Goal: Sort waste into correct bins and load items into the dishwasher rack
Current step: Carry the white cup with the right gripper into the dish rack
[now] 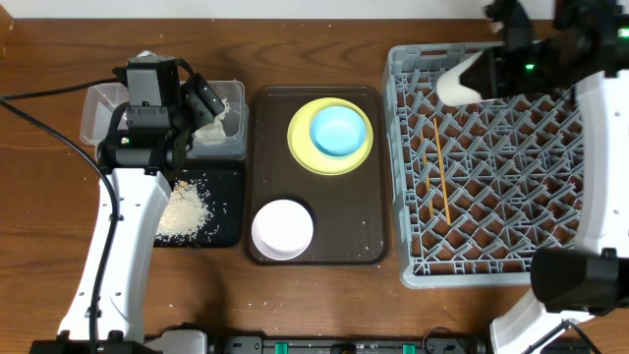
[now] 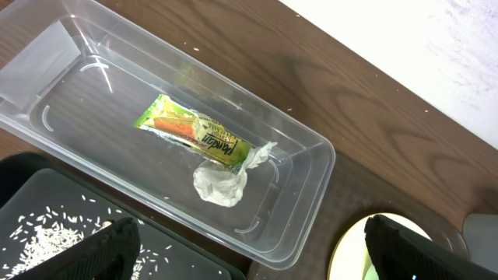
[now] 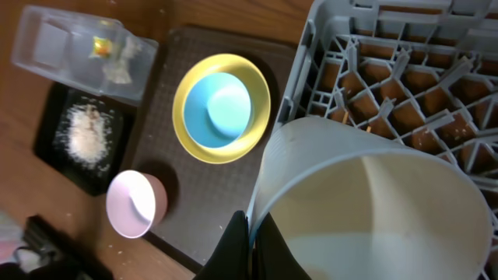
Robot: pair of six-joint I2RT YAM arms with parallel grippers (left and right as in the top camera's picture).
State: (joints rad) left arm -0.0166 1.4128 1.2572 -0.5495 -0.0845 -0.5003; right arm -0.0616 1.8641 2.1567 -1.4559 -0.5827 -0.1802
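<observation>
Clear tub [image 2: 313, 159] holds a wrapper [image 2: 194, 132], print partly readable, and a tissue [image 2: 220, 185]; black tray [image 1: 226, 189] holds crumbs [image 1: 184, 210]. We see the left gripper [image 2: 253, 249] spread, the right gripper [image 3: 249, 243] pinching the cup [image 3: 366, 210].

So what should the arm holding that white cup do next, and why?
Probably lower the white cup into the grey rack and let go: the right end effector pinches its rim, and it hangs tilted over the rack's corner.
</observation>
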